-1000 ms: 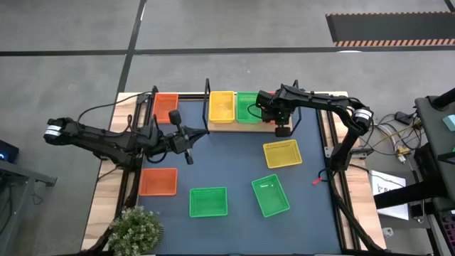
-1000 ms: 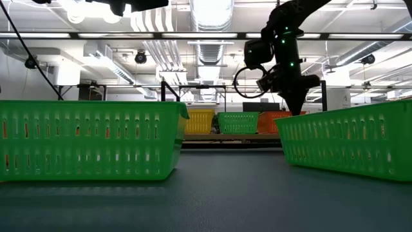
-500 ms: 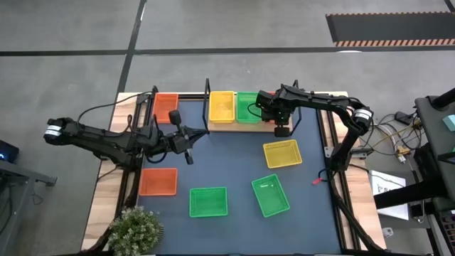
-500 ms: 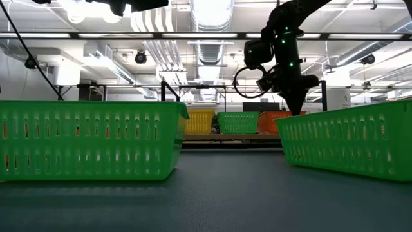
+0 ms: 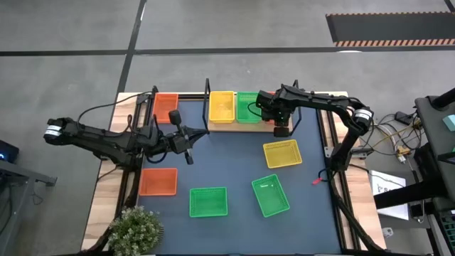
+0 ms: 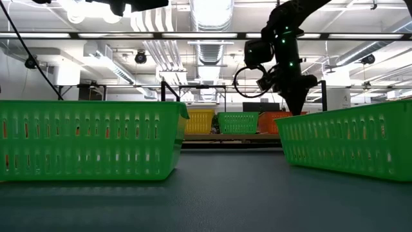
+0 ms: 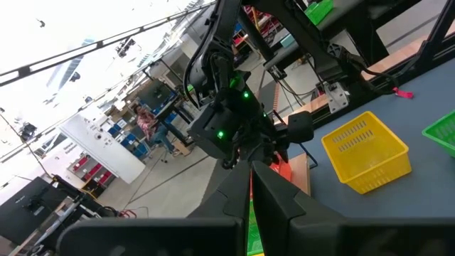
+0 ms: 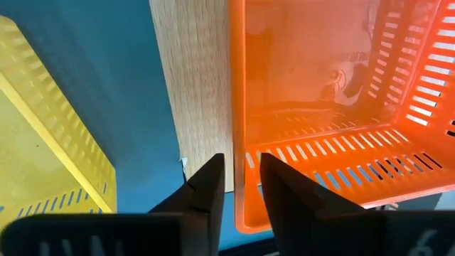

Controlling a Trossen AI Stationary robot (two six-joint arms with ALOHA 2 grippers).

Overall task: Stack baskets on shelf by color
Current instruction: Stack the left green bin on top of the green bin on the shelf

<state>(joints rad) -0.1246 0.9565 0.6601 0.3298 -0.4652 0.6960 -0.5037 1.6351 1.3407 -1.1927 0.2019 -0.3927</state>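
On the wooden shelf (image 5: 242,126) at the table's far edge stand a yellow basket (image 5: 222,107) and a green basket (image 5: 247,107). At the shelf's right end a red-orange basket (image 8: 313,85) rests with its bottom on the board (image 8: 195,92). My right gripper (image 8: 242,158) hangs over this basket's near wall, slightly open. My left gripper (image 5: 195,135) waits shut above the table's left half, holding nothing. Loose on the tabletop lie a yellow basket (image 5: 282,153), two green ones (image 5: 208,201) (image 5: 270,195) and a red-orange one (image 5: 158,182). Another red-orange basket (image 5: 166,107) sits left of the shelf. My right gripper has let go of the red-orange basket at the rim of its near wall (image 8: 237,128), one finger (image 8: 210,185) outside and one finger (image 8: 281,185) inside. The fingers come from above, pointing down. The basket sits level on the shelf board.
Black metal posts (image 5: 207,96) stand at the shelf's ends. A potted plant (image 5: 135,229) occupies the table's near left corner. Open blue tabletop (image 5: 227,160) lies between the shelf and the loose baskets. Cables and equipment are beyond the right edge.
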